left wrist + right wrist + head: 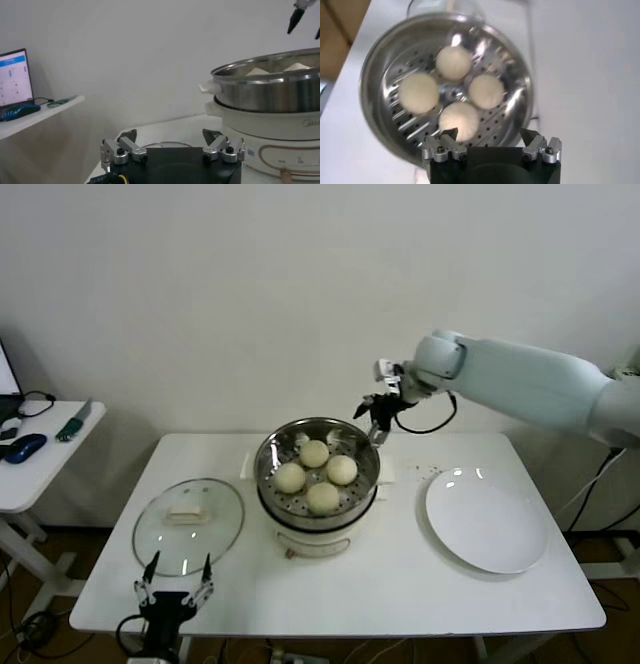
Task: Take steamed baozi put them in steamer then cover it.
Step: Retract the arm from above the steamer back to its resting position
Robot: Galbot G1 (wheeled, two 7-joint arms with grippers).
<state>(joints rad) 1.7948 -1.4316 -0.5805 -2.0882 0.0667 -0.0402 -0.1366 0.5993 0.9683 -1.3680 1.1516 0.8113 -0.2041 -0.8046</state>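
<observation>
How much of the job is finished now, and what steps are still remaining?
Done: all four steamed baozi sit on the perforated tray inside the steamer, and the white plate holds none. In hand: nothing; the right claw is open and empty above the steamer's far rim, the left claw open near the glass lid. Left: cover the steamer; the lid lies on the table beside it.

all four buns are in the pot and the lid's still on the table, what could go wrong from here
1. The glass lid lies flat on the table, its small handle the only raised grip; the open left gripper waiting at the near edge could slip off it.
2. The open right gripper hangs above the far rim of the steamer; a lid carried across might strike it.
3. The baozi seem to rise close to rim height, so a tilted lid could press them.
</observation>
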